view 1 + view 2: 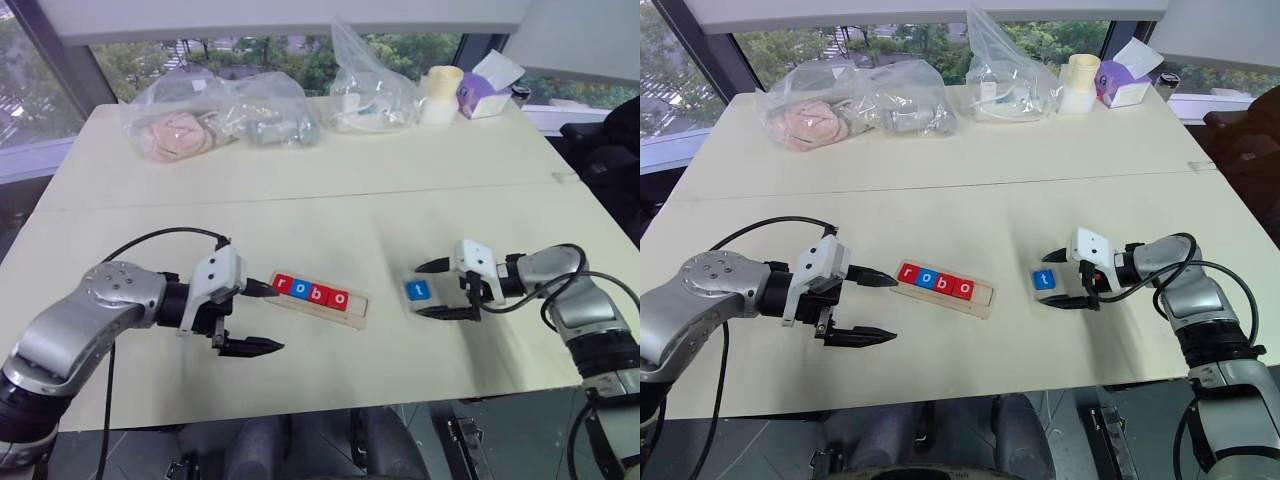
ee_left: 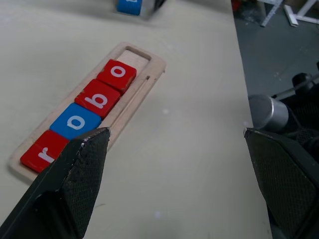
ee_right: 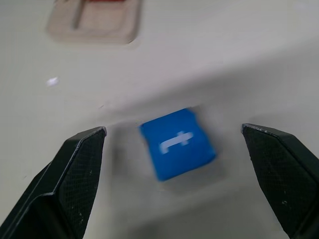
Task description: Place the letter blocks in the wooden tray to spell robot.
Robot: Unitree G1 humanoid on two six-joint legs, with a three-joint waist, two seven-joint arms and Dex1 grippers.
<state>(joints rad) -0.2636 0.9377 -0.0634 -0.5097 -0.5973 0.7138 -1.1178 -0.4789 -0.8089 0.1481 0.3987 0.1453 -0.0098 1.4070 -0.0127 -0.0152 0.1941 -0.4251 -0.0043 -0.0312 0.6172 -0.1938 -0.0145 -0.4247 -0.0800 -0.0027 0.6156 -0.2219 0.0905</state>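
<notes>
From the head views, the wooden tray (image 1: 325, 297) is lying on the surface (image 1: 300, 200) holding four letter blocks (image 1: 311, 290) reading "robo", its last slot waiting. In the left wrist view, the left hand (image 2: 174, 149) is hanging spread beside that tray, empty. In the right wrist view, the right hand (image 3: 174, 144) is straddling the blue "t" block (image 3: 177, 143), fingers spread, likely lining up a pinch.

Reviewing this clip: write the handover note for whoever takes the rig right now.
Left gripper: open, empty, beside the wooden tray's left end.
Right gripper: open, straddling the blue t block, not yet gripping it.
Done: r, o, b, o sit in the tray in order; the slot at its right end is free.
Left: close on the t, lift it, place it in that last slot.
</notes>
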